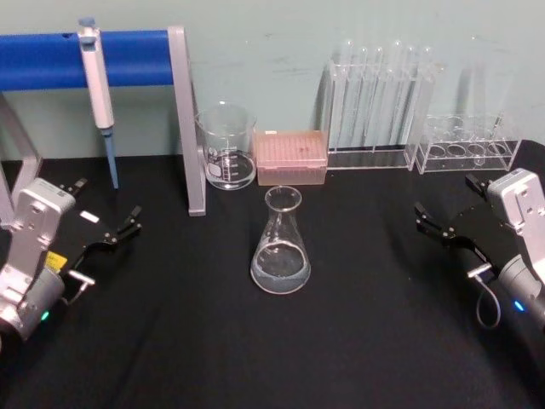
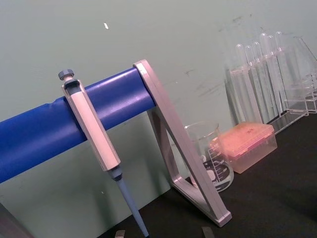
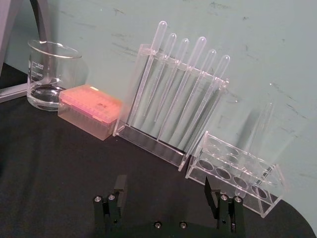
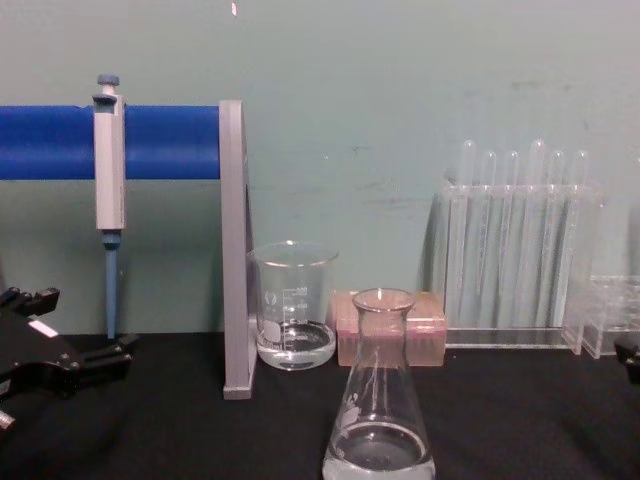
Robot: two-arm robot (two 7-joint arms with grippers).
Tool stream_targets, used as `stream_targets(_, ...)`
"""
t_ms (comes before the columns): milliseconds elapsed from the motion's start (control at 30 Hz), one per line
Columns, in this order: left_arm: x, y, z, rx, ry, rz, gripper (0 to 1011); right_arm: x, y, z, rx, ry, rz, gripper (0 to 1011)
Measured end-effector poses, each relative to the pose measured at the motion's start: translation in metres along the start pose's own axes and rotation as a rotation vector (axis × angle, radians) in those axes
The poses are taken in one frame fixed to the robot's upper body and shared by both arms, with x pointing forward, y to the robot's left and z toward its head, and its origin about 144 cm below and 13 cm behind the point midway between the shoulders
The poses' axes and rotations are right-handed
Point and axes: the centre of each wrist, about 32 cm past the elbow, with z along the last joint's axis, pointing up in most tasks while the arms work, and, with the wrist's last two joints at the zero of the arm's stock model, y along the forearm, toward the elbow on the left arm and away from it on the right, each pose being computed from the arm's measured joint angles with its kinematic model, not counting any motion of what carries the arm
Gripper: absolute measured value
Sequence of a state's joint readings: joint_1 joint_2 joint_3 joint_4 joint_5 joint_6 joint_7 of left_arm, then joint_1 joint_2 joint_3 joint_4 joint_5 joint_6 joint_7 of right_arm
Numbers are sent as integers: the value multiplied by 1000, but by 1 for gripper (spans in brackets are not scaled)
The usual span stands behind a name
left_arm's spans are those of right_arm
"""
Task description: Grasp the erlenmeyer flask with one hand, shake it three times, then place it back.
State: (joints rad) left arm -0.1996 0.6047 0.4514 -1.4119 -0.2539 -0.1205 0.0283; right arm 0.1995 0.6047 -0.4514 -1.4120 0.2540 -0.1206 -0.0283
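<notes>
erlenmeyer flask (image 1: 281, 247) stands upright at the centre of the black table (image 1: 170, 349), with clear liquid in its base. left gripper (image 1: 107, 204) at 9 o'clock and right gripper (image 1: 444, 201) at 3 o'clock are both released, fingers spread, well apart from the flask. behind the flask: beaker (image 1: 226, 146) at 11 o'clock, pink tip box (image 1: 291, 158) at 12, test tube rack (image 1: 379, 106) at 1.

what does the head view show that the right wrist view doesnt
Head view, not right wrist: the erlenmeyer flask standing mid-table, the pipette on its blue stand, the left end effector, open. Right wrist, not head: nothing new but the angle, the right end effector from behind, fingers apart. Both: that end effector, the beaker, pink tip box, test tube rack and small rack.
</notes>
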Motion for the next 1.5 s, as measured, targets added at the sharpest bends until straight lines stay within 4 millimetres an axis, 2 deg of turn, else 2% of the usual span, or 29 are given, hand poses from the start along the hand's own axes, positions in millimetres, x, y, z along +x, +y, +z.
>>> stream_targets(1000,0,0,0,0,0,0,1001,2,-1,0,2,3,5,1002)
stream_targets(1500,0,0,0,0,0,0,1001,13,-3,16,19,145,82,1003)
